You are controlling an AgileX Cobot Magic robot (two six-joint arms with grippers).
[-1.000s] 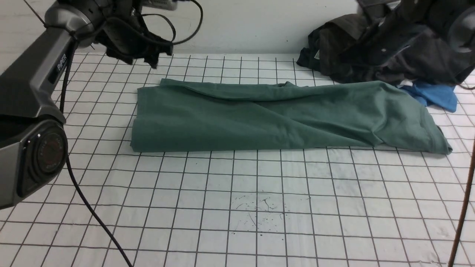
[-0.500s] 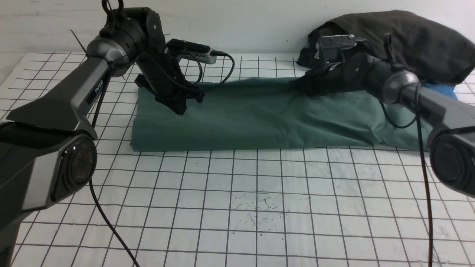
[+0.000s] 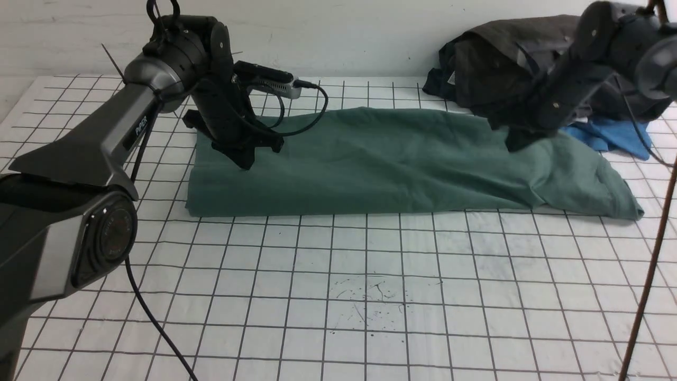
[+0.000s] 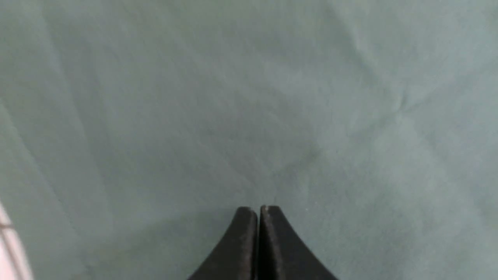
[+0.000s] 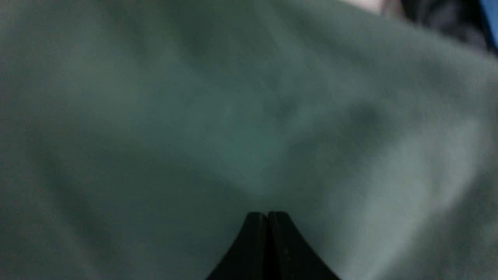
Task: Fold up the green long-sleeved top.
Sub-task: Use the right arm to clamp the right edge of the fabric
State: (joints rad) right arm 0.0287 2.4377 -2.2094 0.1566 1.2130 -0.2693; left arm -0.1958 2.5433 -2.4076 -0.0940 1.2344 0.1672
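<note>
The green long-sleeved top (image 3: pixel 381 159) lies folded into a long flat band across the gridded table. My left gripper (image 3: pixel 244 160) points down at the band's left part, its tip at or just above the cloth. In the left wrist view the left gripper (image 4: pixel 258 210) is shut, nothing between its fingers, with green cloth (image 4: pixel 272 97) filling the view. My right gripper (image 3: pixel 515 144) hangs over the band's right part. In the right wrist view the right gripper (image 5: pixel 267 214) is also shut and empty above blurred green cloth (image 5: pixel 194 116).
A dark charcoal garment pile (image 3: pixel 476 69) sits at the back right, with a blue garment (image 3: pixel 616 135) beside the top's right end. The white gridded table cover (image 3: pixel 338 296) stretches toward me. A black cable (image 3: pixel 148 312) hangs at left, and a thin dark cable hangs at right.
Both arms came down over the top and both grippers shut. The right gripper then swept from the top's back middle to its right part. The cloth's upper layer now lies smoother.
</note>
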